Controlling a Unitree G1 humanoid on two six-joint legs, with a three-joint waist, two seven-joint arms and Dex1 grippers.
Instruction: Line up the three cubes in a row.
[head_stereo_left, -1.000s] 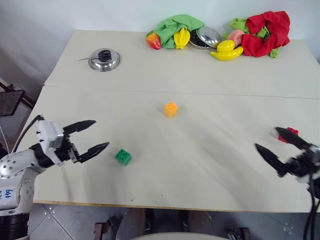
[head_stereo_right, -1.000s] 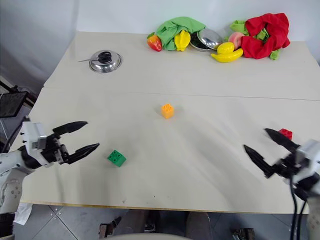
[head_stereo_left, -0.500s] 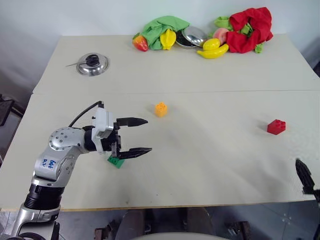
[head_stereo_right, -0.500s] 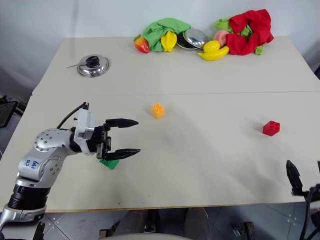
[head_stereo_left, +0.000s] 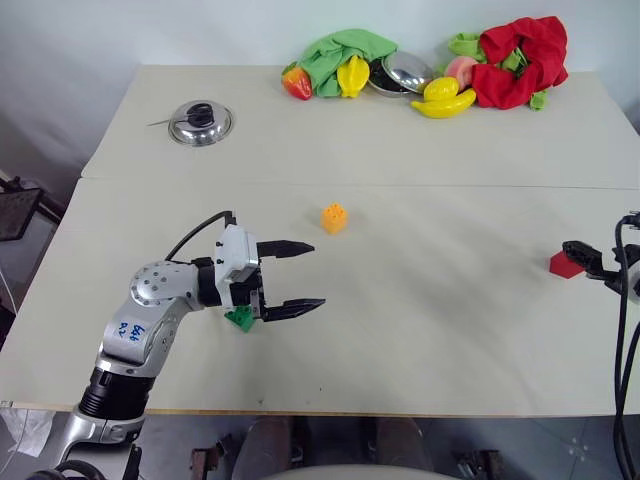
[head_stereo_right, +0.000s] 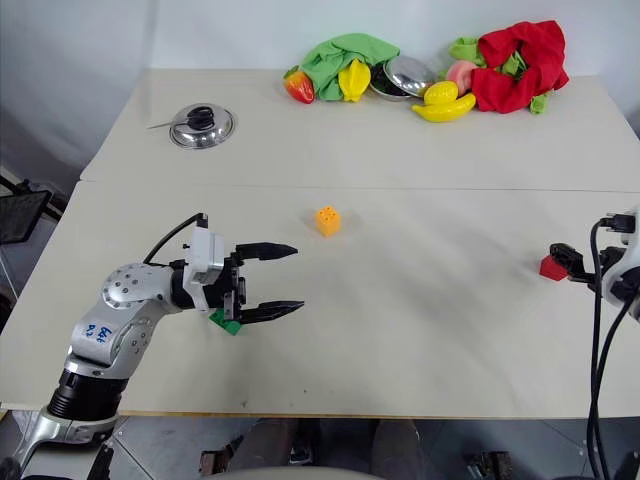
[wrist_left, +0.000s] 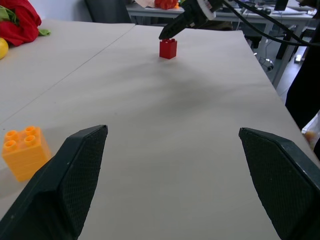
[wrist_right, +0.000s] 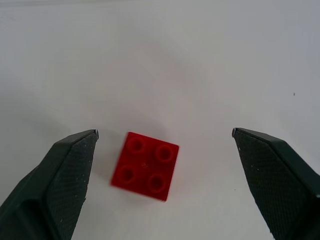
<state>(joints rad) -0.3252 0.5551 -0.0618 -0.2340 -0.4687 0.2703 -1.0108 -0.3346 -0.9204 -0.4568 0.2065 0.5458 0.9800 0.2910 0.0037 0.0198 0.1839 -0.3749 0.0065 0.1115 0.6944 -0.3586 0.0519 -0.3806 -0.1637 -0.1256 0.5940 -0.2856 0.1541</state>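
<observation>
Since the earlier frame the open right gripper (wrist_right: 162, 145) has reached over the red cube (wrist_right: 145, 166), so lower it squarely, straddle that cube, then close; the left gripper (head_stereo_left: 302, 276) is open too.

The green cube (head_stereo_left: 240, 319) is mostly hidden behind the left gripper (head_stereo_left: 305, 275), with just a corner of it showing under the wrist. The red cube (head_stereo_left: 564, 265) is partly covered by the right gripper (head_stereo_right: 560, 258), whose arm runs off the picture's right edge. In the left wrist view the orange cube (wrist_left: 25, 151) is overlapped at its lower corner by a black finger (wrist_left: 70, 185). At the table's far side, the items tucked among the cloths (head_stereo_left: 520, 45) include a strawberry, a peach and a banana.
</observation>
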